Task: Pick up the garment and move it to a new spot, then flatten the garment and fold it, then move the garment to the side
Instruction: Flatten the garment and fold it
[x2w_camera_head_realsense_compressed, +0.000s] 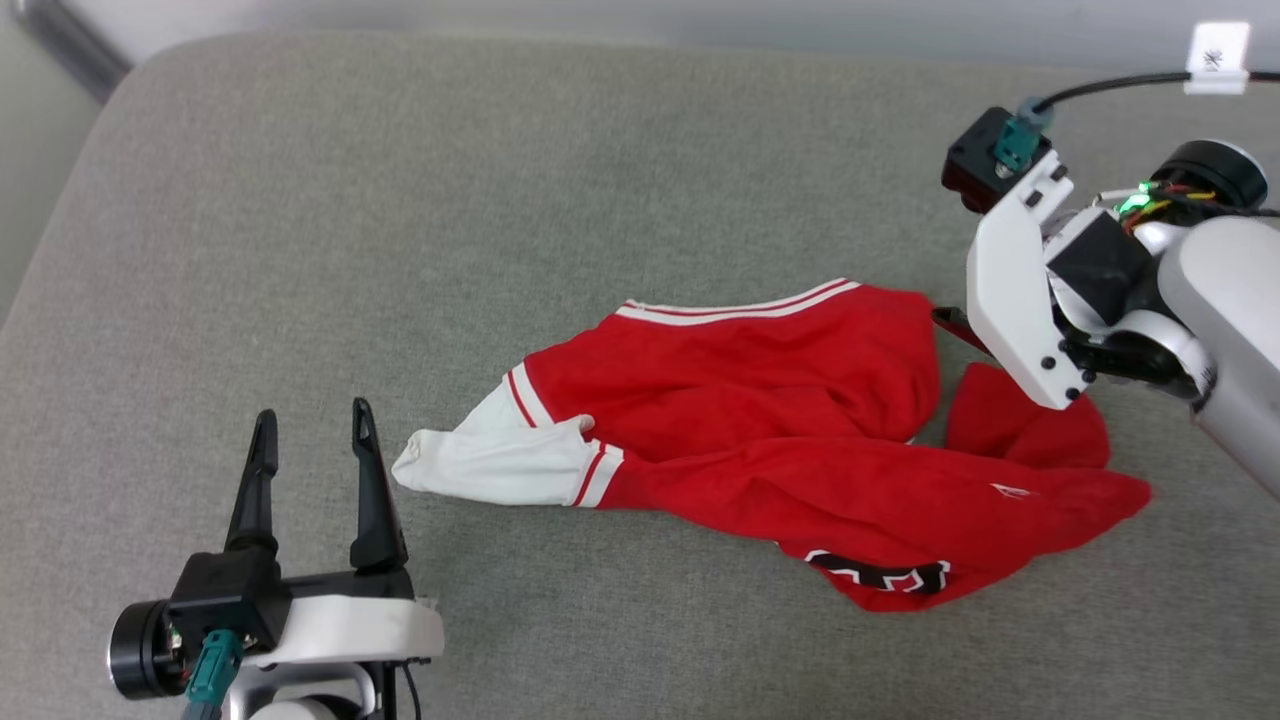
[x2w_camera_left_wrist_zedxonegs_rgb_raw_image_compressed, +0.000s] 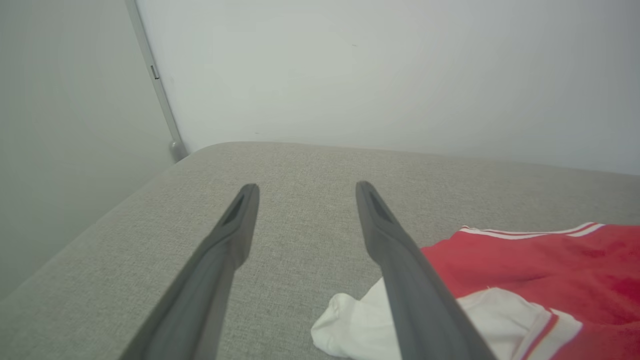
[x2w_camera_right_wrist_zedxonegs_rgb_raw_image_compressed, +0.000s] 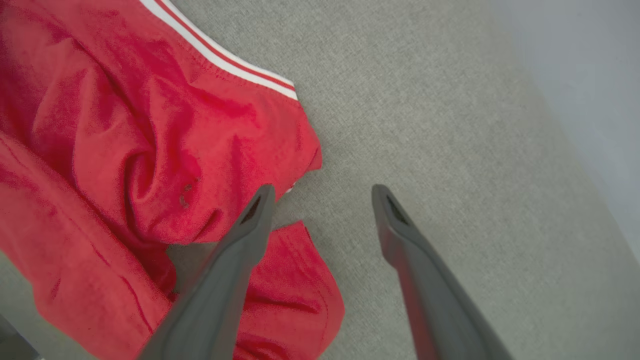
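Garment lies crumpled on the grey cushion in the head view, right of the middle and well short of the far edge; it is red, with a striped trim along its far side, a white sleeve sticking out toward the left, and a black-and-white print showing at its near edge. The left gripper sits by the near left part of the cushion, fingers spread wide with nothing between them, close to the sleeve's tip but apart from it; the right arm reaches in over the garment's right end, and its white wrist bracket hides most of its fingers there.

From the left wrist view, the two dark fingers stand well apart over bare cushion; one of them crosses in front of the white sleeve, with the red cloth and its trim beyond it; the cushion's rounded far corner meets a pale wall.

From the right wrist view, the right gripper is spread just as wide and grips nothing; one finger lies over a red fold at the garment's edge, the other over bare cushion beside it; whether the first finger touches the cloth cannot be told; the striped trim runs across the upper left.
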